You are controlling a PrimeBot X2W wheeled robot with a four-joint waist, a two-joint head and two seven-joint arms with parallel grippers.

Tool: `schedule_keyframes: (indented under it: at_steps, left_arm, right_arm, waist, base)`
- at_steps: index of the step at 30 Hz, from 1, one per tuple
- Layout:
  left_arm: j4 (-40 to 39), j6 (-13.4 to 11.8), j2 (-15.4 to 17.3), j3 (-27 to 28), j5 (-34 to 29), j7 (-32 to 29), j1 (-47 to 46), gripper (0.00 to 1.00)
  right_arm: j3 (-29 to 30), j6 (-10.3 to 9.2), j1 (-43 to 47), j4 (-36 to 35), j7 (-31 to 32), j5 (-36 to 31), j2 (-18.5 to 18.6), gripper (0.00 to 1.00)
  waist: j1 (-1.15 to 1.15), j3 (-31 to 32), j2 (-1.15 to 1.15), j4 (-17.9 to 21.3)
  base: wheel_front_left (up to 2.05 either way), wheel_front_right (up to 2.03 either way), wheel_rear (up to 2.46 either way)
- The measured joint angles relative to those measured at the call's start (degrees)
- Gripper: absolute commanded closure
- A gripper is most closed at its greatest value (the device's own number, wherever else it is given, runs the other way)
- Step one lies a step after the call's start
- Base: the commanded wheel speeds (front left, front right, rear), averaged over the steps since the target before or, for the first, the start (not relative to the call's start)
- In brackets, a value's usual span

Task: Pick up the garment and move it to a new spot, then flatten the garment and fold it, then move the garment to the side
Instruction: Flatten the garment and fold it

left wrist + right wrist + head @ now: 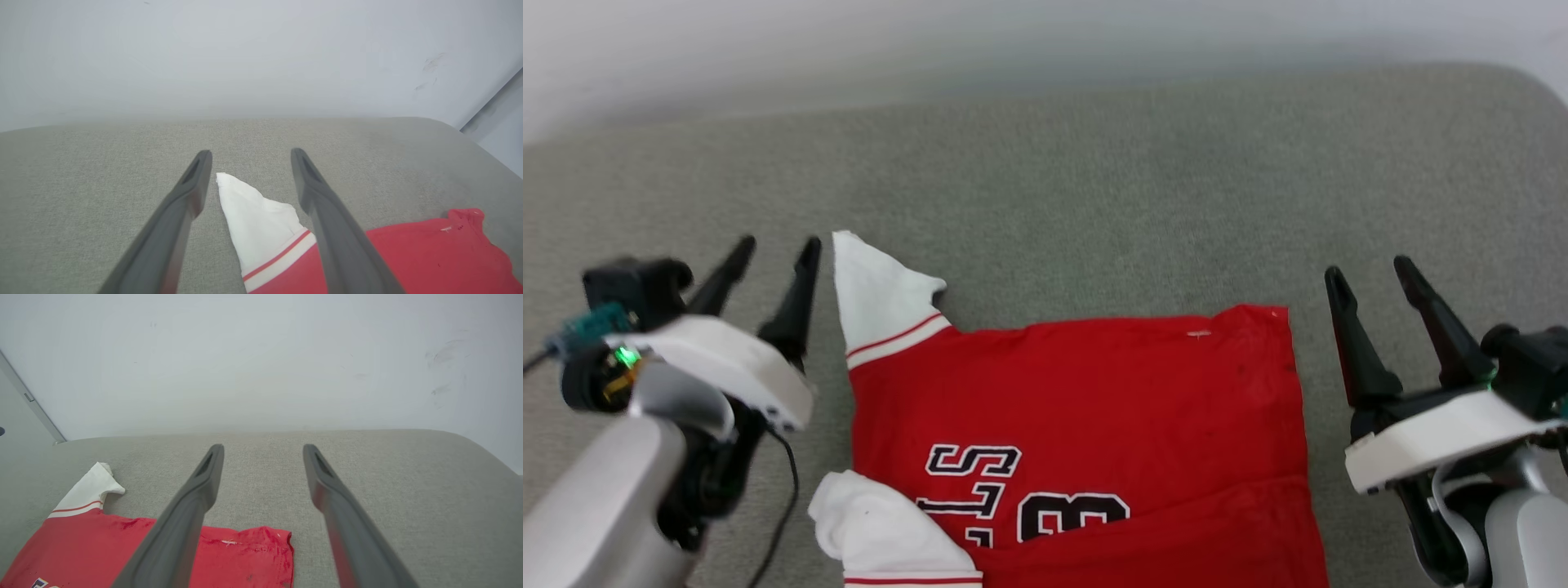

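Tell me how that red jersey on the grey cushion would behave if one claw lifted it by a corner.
The red jersey would probably go floppy and drape, since it lies flat with soft creases. Its white sleeve curls at the tip, so loose parts would likely dangle. It looks thin, so probably light.

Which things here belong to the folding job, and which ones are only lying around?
For the job: red garment, lying flat; left gripper, open; right gripper, open.
Only surroundings: grey padded surface under it; white wall behind.
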State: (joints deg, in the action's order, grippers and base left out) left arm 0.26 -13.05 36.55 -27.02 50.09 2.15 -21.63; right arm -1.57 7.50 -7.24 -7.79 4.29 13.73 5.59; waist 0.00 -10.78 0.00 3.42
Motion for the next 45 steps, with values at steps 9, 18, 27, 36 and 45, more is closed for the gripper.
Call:
schedule_keyframes:
  at_steps: [9,18,27,36,45]
  left_arm:
    - [7.33,5.89,3.66,1.65,2.98,-8.72,-13.13,0.00]
    - [13.68,9.03,10.15,0.37,10.74,-30.44,-19.83,0.00]
    - [16.56,7.93,11.92,-1.53,15.34,-43.68,-21.62,0.00]
    - [18.18,5.60,10.85,-1.74,18.76,-49.00,-22.25,1.00]
    - [18.74,8.55,7.78,-2.07,16.78,-42.97,-22.21,1.00]
  right_arm:
    - [-0.63,0.00,-5.54,0.53,-1.53,-1.08,-1.35,0.00]
    - [-1.11,0.00,-6.32,3.14,-2.96,-0.09,-2.20,0.00]
    - [-1.82,0.00,-6.59,5.54,-4.27,1.15,-2.50,0.00]
    - [-1.64,0.00,-7.73,7.77,-3.58,3.78,-2.58,0.00]
    - [-0.40,0.00,-11.32,13.95,10.49,8.68,0.85,0.00]
  waist:
    - [0.01,-10.06,0.00,2.74]
    - [0.01,-14.36,0.00,6.56]
    - [0.01,-16.71,0.00,8.88]
    - [0.00,-16.92,0.00,9.65]
    - [0.00,-14.29,0.00,7.79]
  base:
    - [0.00,0.00,0.00]
    - [0.00,0.00,0.00]
    - [0.00,0.00,0.00]
    - [0.00,0.00,0.00]
    - [0.00,0.00,0.00]
